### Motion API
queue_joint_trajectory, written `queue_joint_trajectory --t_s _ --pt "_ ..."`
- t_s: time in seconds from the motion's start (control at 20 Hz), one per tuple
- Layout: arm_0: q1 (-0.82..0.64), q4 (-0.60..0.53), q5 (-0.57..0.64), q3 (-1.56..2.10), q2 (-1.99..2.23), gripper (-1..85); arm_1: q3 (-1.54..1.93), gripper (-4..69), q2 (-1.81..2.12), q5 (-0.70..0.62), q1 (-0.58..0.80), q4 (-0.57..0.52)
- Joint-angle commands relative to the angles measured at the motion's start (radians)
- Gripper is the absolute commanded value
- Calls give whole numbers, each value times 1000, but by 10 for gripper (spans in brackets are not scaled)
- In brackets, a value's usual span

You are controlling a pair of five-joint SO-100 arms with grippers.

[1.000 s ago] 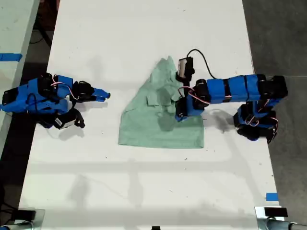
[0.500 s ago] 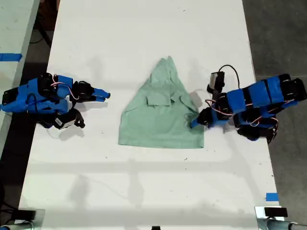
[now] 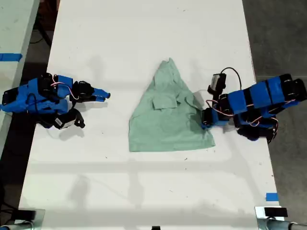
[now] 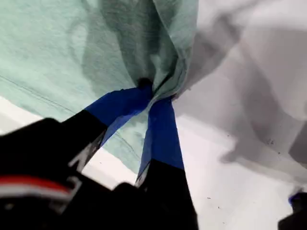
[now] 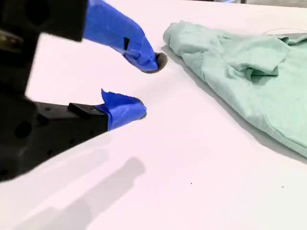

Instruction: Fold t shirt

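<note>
Pinched between the blue-taped tips of my first gripper [image 4: 156, 93] is a bunched edge of the t shirt [image 4: 72, 43]; the jaws are pressed together on the cloth, and the fabric gathers into a tight crease right at the tips, which suggests the grip is there to drag or lift that edge rather than merely to steady it; in the exterior view this gripper [image 3: 207, 120] sits at the shirt's edge toward that view's right, low against the table [image 3: 144, 28], its arm reaching in from that side. Outward from the pinch, the t shirt [image 3: 169, 112] lies near the middle of the white table, already narrowed to a rough triangle with its point toward the top of the exterior view, a sleeve or flap turned in over the body and the hem lying wide and fairly straight; I judge the fold to be partway done, with the sides brought in and the length not yet doubled over. My second gripper [image 5: 146, 86] hangs spread and empty, its tips apart just above bare table; the shirt [image 5: 249, 76] is near it but well clear of its fingers; in the exterior view it [image 3: 103, 94] rests at that view's left, kept out of the way while the other arm works the cloth.
</note>
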Motion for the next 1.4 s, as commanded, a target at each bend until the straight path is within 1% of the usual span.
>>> queue_joint_trajectory --t_s 0.0,0.1,0.15,0.2,0.35,0.55,0.65,0.8,0.85,0.9,0.95,1.0,1.1,1.3,1.35 --pt "9 0 8 11 5 121 -218 7 -28 6 -9 218" --pt "9 0 8 11 5 121 -433 6 -54 3 -18 434" --pt "9 0 8 11 5 121 -532 5 -69 -15 -20 506" --pt "9 0 8 11 5 121 -623 5 -92 -51 -20 546" --pt "9 0 8 11 5 121 -879 5 -229 -156 -26 557" --pt "9 0 8 11 5 121 -1304 5 -624 -259 -48 549" --pt "9 0 8 11 5 121 -1468 5 -824 -291 -48 528" --pt "9 0 8 11 5 121 -1482 5 -1003 -321 -35 394" --pt "9 0 8 11 5 121 -1488 25 -1051 -334 -35 359" --pt "9 0 8 11 5 121 -1493 199 -1078 -351 -38 334" --pt "9 0 8 11 5 121 -1496 346 -1085 -374 -43 321" --pt "9 0 8 11 5 121 -1502 349 -1078 -382 -44 331" --pt "9 0 8 11 5 121 -1513 333 -1020 -367 -49 396" --pt "9 0 8 11 5 121 -1537 295 -818 -313 -66 584" --pt "9 0 8 11 5 121 -1480 289 -729 -304 -67 601"
